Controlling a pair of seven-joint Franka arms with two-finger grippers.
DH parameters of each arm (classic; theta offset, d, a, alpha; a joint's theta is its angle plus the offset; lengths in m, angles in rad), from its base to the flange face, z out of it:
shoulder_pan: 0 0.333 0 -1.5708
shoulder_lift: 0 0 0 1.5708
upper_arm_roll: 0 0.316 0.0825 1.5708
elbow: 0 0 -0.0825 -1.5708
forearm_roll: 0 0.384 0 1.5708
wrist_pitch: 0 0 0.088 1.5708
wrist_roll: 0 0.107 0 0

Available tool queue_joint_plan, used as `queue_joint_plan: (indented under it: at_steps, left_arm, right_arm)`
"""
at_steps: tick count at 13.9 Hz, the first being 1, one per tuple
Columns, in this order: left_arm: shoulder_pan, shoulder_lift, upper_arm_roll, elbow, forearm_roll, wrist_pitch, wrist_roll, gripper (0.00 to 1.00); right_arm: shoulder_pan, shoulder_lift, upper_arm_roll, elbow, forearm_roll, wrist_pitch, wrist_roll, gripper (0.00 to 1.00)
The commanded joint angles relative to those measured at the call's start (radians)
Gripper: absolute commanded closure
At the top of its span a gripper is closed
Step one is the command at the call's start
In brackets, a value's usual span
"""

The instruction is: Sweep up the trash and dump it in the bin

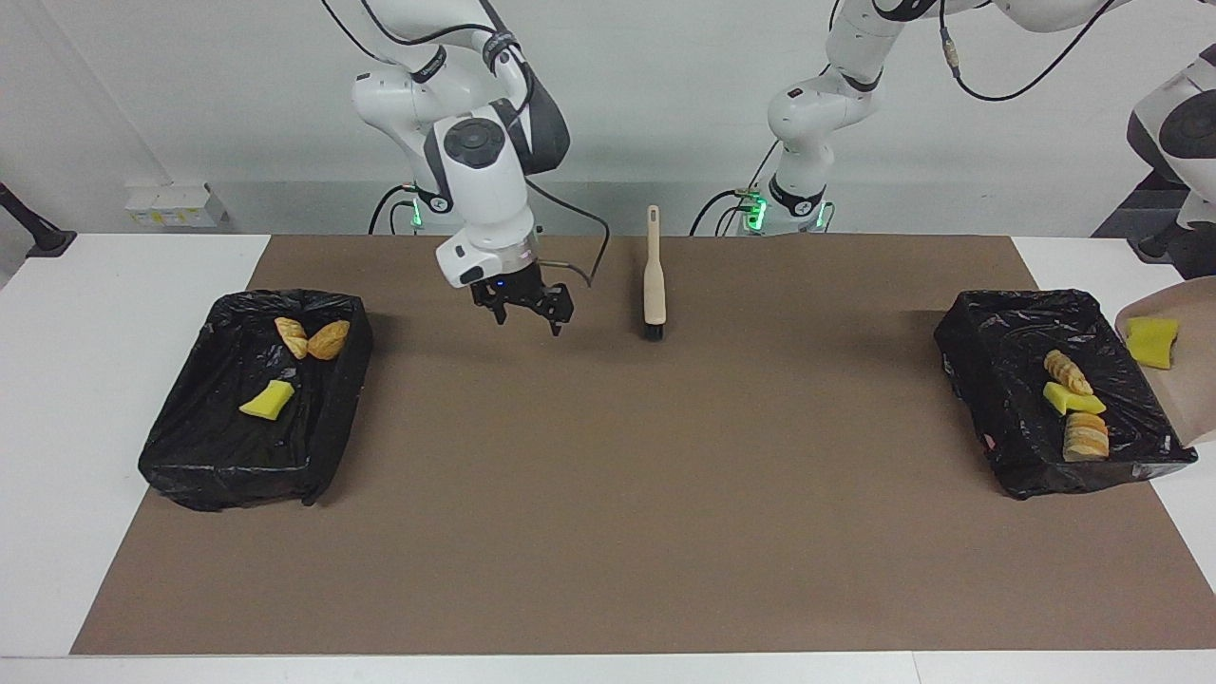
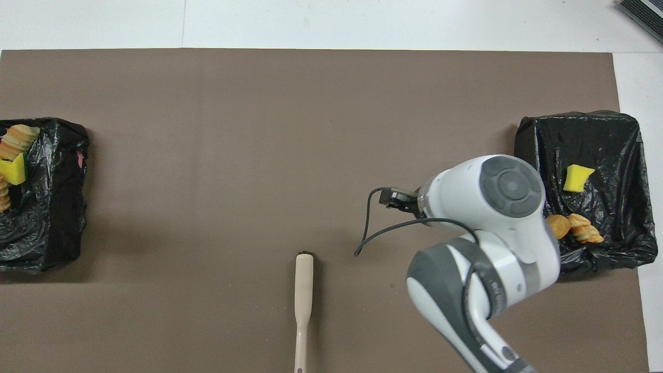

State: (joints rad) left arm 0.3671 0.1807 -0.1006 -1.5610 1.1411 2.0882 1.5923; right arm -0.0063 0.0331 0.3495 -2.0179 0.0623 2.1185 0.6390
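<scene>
- A plain, pale grey-white wall (image 1: 190, 95) runs along the far end of the facing view, evenly lit.
- A white table (image 1: 57, 380) fills the scene, with a large brown mat (image 1: 608, 532) spread over most of it.
- A small white box (image 1: 176, 204) sits against the wall at the far left of the facing view.
- A dark stand (image 1: 33, 233) rests on the table's far left corner.

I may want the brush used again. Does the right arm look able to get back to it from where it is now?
Probably yes. The right gripper, open and empty, is over bare mat beside the brush, which lies alone with nothing between them.
</scene>
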Motion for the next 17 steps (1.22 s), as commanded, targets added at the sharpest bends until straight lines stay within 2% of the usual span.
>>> queue_joint_plan:
  at_steps: [1, 3, 6, 8, 10, 14, 16, 17]
  left_arm:
    - [-0.045, -0.018, 0.012, -0.002, 0.043, -0.086, -0.084, 1.00]
    - [-0.091, -0.026, 0.012, -0.007, 0.074, -0.202, -0.199, 1.00]
    - [-0.155, -0.037, 0.012, -0.016, 0.088, -0.345, -0.282, 1.00]
    - [-0.151, -0.037, 0.009, -0.004, 0.063, -0.335, -0.292, 1.00]
    - [-0.143, -0.044, 0.012, 0.025, 0.002, -0.333, -0.279, 1.00]
    - [-0.142, -0.058, 0.012, 0.038, -0.017, -0.333, -0.273, 1.00]
    - [-0.143, -0.058, 0.012, 0.062, -0.033, -0.333, -0.272, 1.00]
    - [-0.143, -0.060, 0.007, 0.067, -0.081, -0.338, -0.275, 1.00]
  right_arm:
    - [-0.108, -0.002, 0.013, 0.070, -0.039, -0.060, -0.099, 0.00]
    - [-0.179, -0.002, 0.014, 0.154, -0.090, -0.128, -0.163, 0.00]
    - [-0.230, -0.005, 0.003, 0.289, -0.116, -0.296, -0.177, 0.00]
    - [-0.233, -0.015, -0.044, 0.300, -0.114, -0.322, -0.183, 0.00]
    - [-0.235, -0.022, -0.086, 0.356, -0.117, -0.345, -0.247, 0.00]
    - [-0.242, -0.009, -0.087, 0.455, -0.180, -0.465, -0.447, 0.00]
    - [-0.261, 0.013, -0.086, 0.525, -0.180, -0.526, -0.479, 0.00]
    - [-0.261, 0.030, -0.086, 0.560, -0.183, -0.554, -0.479, 0.00]
